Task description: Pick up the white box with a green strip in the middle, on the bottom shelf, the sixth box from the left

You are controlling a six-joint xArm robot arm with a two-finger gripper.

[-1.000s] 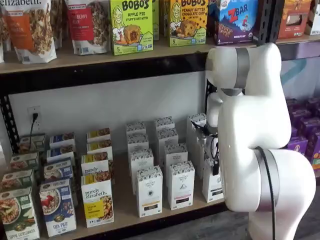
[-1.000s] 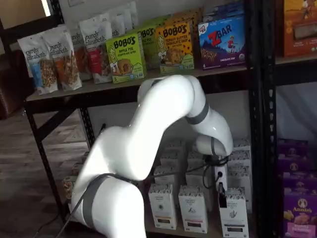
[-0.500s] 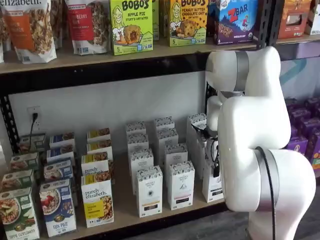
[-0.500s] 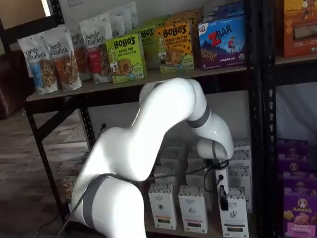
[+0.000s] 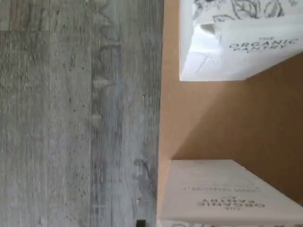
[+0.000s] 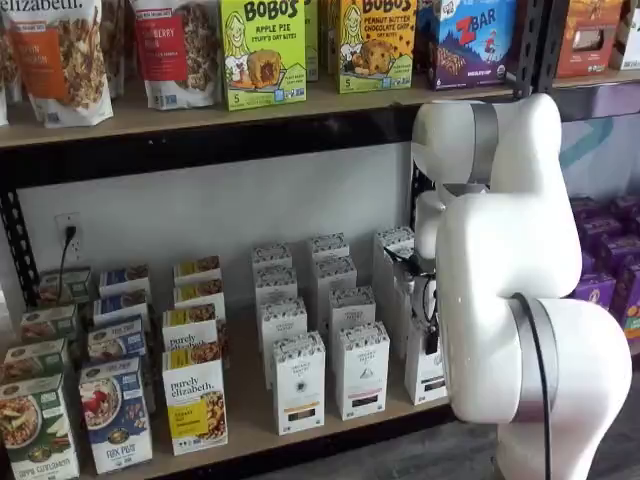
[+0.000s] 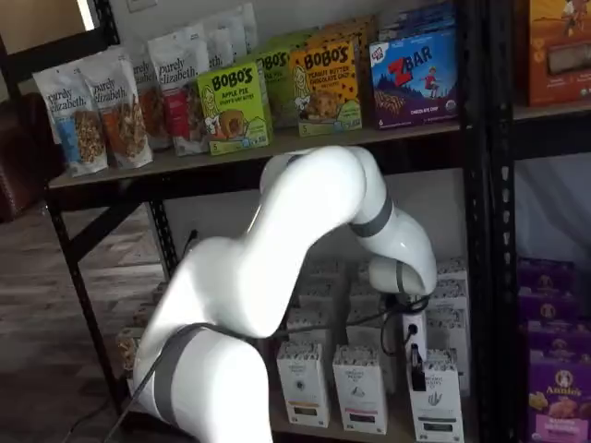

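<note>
The white box [image 7: 436,404] stands at the front right of the bottom shelf [image 6: 250,400], with a short dark strip low on its face. In a shelf view the arm hides its right part [image 6: 423,372]. My gripper [image 7: 415,362] hangs at the box's upper left corner. Only one black finger [image 7: 416,371] shows, side-on, with a cable beside it. In a shelf view the gripper [image 6: 432,335] is mostly behind the white arm. The wrist view shows two white cartons, one [image 5: 236,42] and another [image 5: 227,194], on the pale board [image 5: 227,118].
Near-identical white cartons [image 6: 299,382] stand in rows left of the white box, with cereal boxes [image 6: 194,400] further left. A black upright [image 7: 488,231] stands right of the box and purple boxes [image 7: 559,397] beyond it. Snack boxes fill the upper shelf [image 6: 262,50]. The grey plank floor [image 5: 80,113] lies below.
The arm's elbow has sunk slightly and the gripper has dropped a little beside the white box. The boxes have not moved.
</note>
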